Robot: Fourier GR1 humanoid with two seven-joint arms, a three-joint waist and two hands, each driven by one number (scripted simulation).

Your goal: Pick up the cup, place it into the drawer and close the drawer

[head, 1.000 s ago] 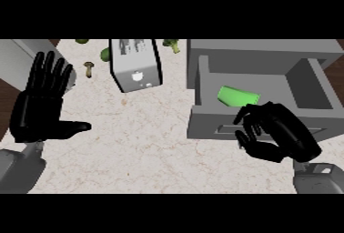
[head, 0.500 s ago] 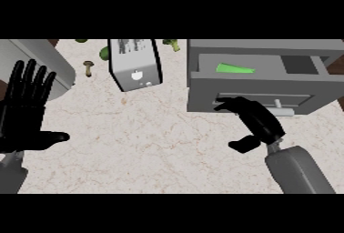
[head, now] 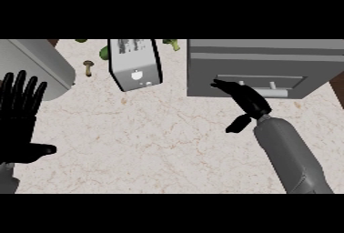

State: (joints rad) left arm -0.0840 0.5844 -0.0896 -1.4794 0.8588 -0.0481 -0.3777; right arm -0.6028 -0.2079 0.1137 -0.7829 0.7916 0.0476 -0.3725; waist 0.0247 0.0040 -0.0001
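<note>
Speckled bench [head: 154, 136] carries a grey drawer [head: 259, 73], shut flush; the cup is out of sight. Right hand [head: 245, 100] presses straight fingers to its front. Left hand [head: 20, 120] rests open at the left edge.

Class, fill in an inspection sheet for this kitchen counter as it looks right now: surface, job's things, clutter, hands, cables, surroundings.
Surface: speckled beige stone counter, bare in the middle.
Job's things: grey drawer shut, front flush; cup not visible.
Clutter: silver-white toaster with black edges; small brown mushroom; green vegetables along the back edge.
Hands: right hand with straight fingers at the drawer front; left hand open, resting at the left edge.
Cables: nothing seen.
Surroundings: grey box-shaped appliance at the far left.
</note>
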